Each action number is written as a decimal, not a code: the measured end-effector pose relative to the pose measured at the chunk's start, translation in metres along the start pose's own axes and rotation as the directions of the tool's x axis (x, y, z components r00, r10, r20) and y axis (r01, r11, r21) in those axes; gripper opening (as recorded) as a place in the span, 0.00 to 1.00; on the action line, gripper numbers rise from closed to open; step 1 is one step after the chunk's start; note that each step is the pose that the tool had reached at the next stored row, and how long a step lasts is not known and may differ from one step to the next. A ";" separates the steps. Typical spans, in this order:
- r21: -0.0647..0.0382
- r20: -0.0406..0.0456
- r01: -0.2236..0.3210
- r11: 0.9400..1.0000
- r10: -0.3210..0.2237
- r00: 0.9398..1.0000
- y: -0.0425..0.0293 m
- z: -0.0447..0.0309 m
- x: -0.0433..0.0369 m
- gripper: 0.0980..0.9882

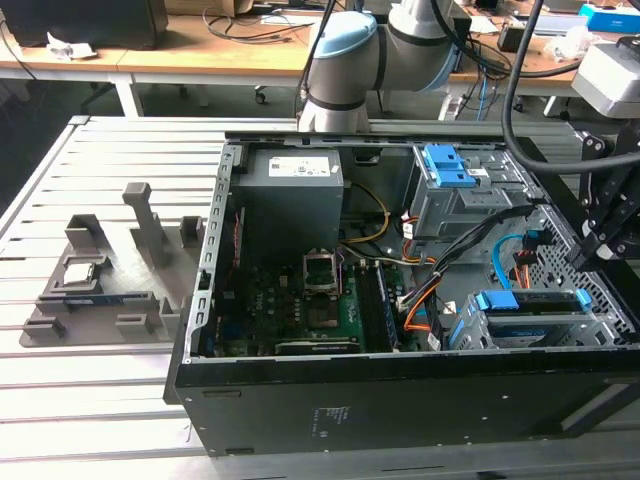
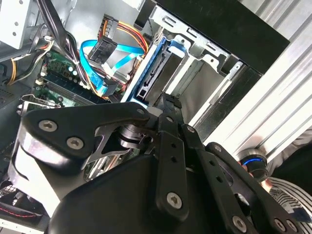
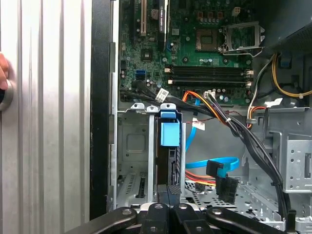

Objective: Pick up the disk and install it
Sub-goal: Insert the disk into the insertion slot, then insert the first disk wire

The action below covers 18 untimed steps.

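Disk [image 3: 170, 161] stood on edge in the drive cage [image 3: 131, 146] of the open computer case [image 1: 400, 400], its blue rail tab [image 3: 170, 132] toward the motherboard [image 3: 195, 48]. Its long axis ran along the bay slot, in line with the gripper [image 3: 169, 191]. The gripper sat directly at the disk's outer end, fingers close together and touching its edge; they did not clamp it. In the exterior view the disk [image 1: 530, 305] lay toward that view's right

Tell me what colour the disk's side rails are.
Blue, clearest in the first wrist view on the disk sitting in the drive cage.
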State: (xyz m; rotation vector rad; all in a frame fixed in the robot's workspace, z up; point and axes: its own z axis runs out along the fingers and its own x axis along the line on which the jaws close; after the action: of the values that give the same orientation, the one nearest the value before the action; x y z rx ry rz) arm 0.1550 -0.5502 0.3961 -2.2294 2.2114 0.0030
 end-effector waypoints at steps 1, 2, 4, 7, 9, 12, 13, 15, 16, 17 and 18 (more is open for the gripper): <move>0.000 0.000 0.000 1.000 0.000 1.000 0.0000 0.0000 0.0000 0.01; 0.000 0.000 0.000 1.000 0.000 1.000 0.0000 0.0000 0.0000 0.01; 0.000 0.000 0.000 1.000 0.000 1.000 -0.0001 0.0000 0.0000 0.01; 0.000 0.000 0.000 1.000 0.000 1.000 -0.0001 0.0000 0.0000 0.01; 0.000 0.000 0.000 1.000 0.000 1.000 -0.0001 0.0000 0.0000 0.08; 0.000 0.000 0.000 1.000 0.000 1.000 -0.0001 0.0000 0.0000 0.23; 0.000 0.000 0.000 1.000 0.000 1.000 -0.0001 0.0000 -0.0001 0.23; 0.000 -0.004 0.000 1.000 0.000 1.000 -0.0006 0.0004 -0.0077 0.23; -0.001 -0.010 0.000 1.000 0.000 1.000 -0.0017 0.0026 -0.0192 0.23; -0.003 -0.015 0.000 1.000 0.000 1.000 -0.0028 0.0063 -0.0311 0.23; -0.004 -0.016 0.000 1.000 0.000 1.000 -0.0032 0.0079 -0.0368 0.23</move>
State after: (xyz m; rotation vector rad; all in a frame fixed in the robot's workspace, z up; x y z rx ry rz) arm 0.1578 -0.5133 0.3883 -2.2398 2.2217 -0.0105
